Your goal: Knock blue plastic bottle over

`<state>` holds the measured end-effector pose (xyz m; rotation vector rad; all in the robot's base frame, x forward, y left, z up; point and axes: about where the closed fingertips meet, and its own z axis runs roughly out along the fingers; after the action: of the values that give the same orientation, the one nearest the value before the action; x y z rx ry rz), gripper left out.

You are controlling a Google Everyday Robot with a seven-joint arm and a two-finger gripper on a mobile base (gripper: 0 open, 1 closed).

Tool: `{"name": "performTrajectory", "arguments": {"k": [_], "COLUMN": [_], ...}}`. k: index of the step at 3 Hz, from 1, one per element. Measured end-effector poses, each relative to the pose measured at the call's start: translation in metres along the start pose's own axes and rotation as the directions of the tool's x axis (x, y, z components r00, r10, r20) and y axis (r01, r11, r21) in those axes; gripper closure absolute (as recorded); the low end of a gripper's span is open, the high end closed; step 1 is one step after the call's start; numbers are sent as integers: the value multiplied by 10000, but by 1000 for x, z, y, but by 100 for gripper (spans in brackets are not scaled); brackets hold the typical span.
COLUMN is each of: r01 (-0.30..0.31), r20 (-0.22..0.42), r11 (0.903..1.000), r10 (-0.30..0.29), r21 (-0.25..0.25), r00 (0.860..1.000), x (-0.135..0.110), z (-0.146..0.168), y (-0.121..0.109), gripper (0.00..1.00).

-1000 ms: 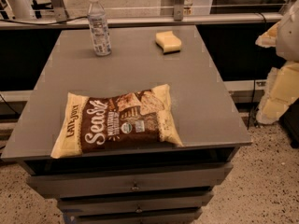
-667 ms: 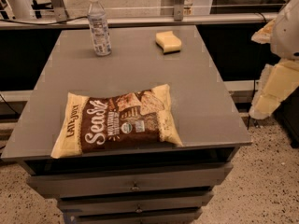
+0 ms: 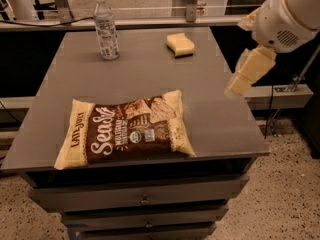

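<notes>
The blue plastic bottle [image 3: 106, 26] stands upright at the far left of the grey table [image 3: 215, 119]. It is clear and bluish, with a white cap and a pale label. My gripper [image 3: 240, 83] hangs from the white arm [image 3: 290, 14] at the right, above the table's right edge. It is far from the bottle, to its right and nearer the front.
A brown and cream snack bag [image 3: 127, 129] lies flat at the front of the table. A yellow sponge [image 3: 180, 44] lies at the back, right of the bottle. Drawers [image 3: 145, 200] sit under the tabletop. A rail and a glass partition run behind the table.
My arm has swung in from the right edge of the view toward the table, and the gripper now hangs over the table's right edge. The bottle, bag and sponge have not moved.
</notes>
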<state>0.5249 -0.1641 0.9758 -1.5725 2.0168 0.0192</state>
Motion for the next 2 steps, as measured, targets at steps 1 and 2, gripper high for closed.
{"name": "performTrajectory", "arguments": {"k": [1,2], "r01": [-600,-600], "r20": [1418,1419], "r11": [9982,9982], "r10": [605,605], "r21": [-82,-82], "r00": [9880,9880], "x": [-34,-34], "z": [43,43], "y": [-22,-22], "gripper": [0,0]}}
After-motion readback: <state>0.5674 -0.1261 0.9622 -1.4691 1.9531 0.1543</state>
